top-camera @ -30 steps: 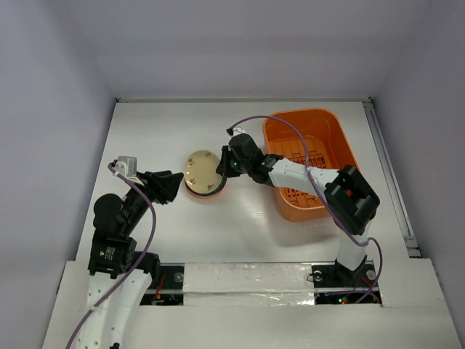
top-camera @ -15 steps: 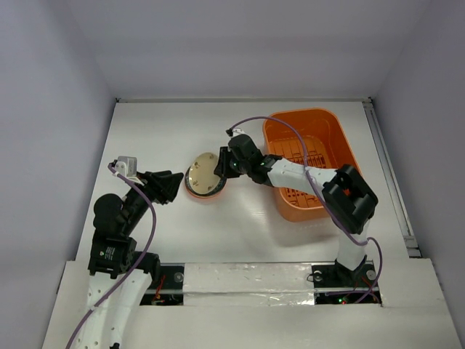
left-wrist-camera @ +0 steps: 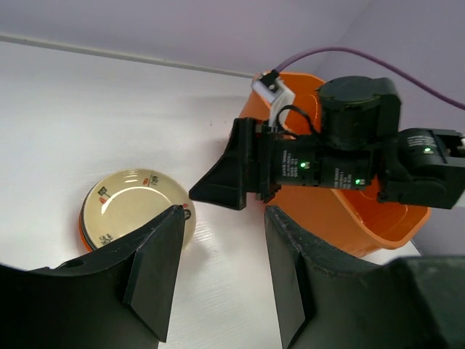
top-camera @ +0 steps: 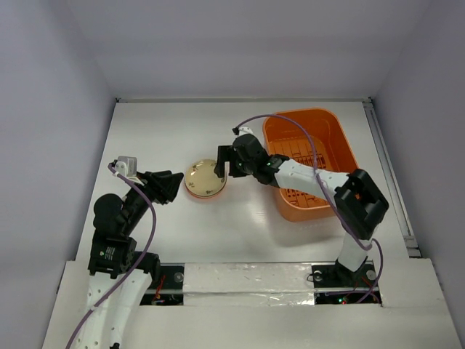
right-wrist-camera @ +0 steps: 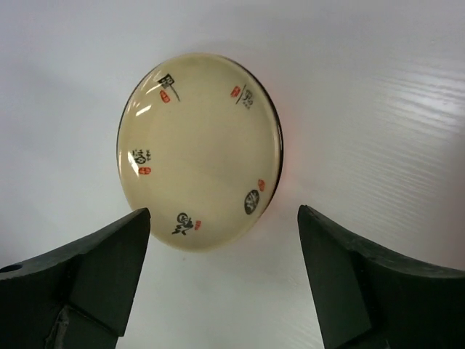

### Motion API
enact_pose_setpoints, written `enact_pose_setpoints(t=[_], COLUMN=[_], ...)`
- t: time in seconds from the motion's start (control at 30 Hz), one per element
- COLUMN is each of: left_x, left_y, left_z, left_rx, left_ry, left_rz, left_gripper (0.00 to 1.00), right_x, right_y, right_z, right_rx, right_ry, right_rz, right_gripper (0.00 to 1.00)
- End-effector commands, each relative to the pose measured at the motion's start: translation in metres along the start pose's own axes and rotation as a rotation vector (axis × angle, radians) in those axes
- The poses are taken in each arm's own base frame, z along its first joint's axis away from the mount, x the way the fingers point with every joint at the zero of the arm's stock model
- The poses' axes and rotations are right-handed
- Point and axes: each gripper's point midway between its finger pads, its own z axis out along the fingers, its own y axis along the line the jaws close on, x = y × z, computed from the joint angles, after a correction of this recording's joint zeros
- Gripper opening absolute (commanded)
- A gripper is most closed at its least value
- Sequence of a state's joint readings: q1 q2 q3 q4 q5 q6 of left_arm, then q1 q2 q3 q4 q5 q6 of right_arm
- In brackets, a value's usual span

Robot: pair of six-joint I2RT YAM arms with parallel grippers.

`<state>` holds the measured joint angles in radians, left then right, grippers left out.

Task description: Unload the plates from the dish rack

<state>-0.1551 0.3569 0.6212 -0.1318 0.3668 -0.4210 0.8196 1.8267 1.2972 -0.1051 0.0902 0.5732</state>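
One dish rack (top-camera: 305, 114), a bright orange tub, stands on the right half of the white tabletop (top-camera: 160, 131), nearer the far right corner than the near edge. Its ribbed, slotted floor shows in the top view.

The plates lie outside it in one stack, about midway between the far and near edges and a little left of the tabletop's middle. One cream plate (right-wrist-camera: 200, 149) with small red and black marks round its rim lies flat on top, face up. Beneath it the edge of one orange-red plate (left-wrist-camera: 84, 234) sticks out, and a thin dark rim shows between the two. The total number in the stack cannot be counted from these views.

Two arms are in view. The right arm (top-camera: 312, 178) reaches from the near edge across the rack towards the stack. The right jaws are spread wide, holding nothing, and hang above the plate's rack-side edge without touching it. The left arm (top-camera: 116, 218) is bent near the left edge. The left jaws are parted, hold nothing, and point at the stack from its left, apart from it.

Two purple cables run along the arms, one on the right (top-camera: 269, 120) and one on the left (top-camera: 149, 218).
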Motion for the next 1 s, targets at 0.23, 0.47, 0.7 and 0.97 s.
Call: enact_pose_setpoints(t=[0.23, 0.47, 0.7, 0.97], left_x=[-0.007, -0.011, -0.013, -0.015], left_y=[-0.005, -0.009, -0.011, -0.008], left_z=[0.002, -0.002, -0.002, -0.002], left_rx=[0.031, 0.043, 0.057, 0.048], left_ry=[-0.032, -0.047, -0.052, -0.056], left_rz=[0.011, 0.021, 0.03, 0.04], left_gripper=[0.45, 0.46, 0.53, 0.55], right_x=[-0.069, -0.115, -0.154, -0.144], right_y=[0.006, 0.014, -0.014, -0.067], right_z=[-0.087, -0.187, -0.33, -0.42], right_rx=[-0.006, -0.08, -0.065, -0.023], right_ry=[-0.27, -0.491, -0.835, -1.083], right_rz=[-0.005, -0.037, 0.013, 0.157], right_gripper=[0.12, 0.0, 0.2, 0.98])
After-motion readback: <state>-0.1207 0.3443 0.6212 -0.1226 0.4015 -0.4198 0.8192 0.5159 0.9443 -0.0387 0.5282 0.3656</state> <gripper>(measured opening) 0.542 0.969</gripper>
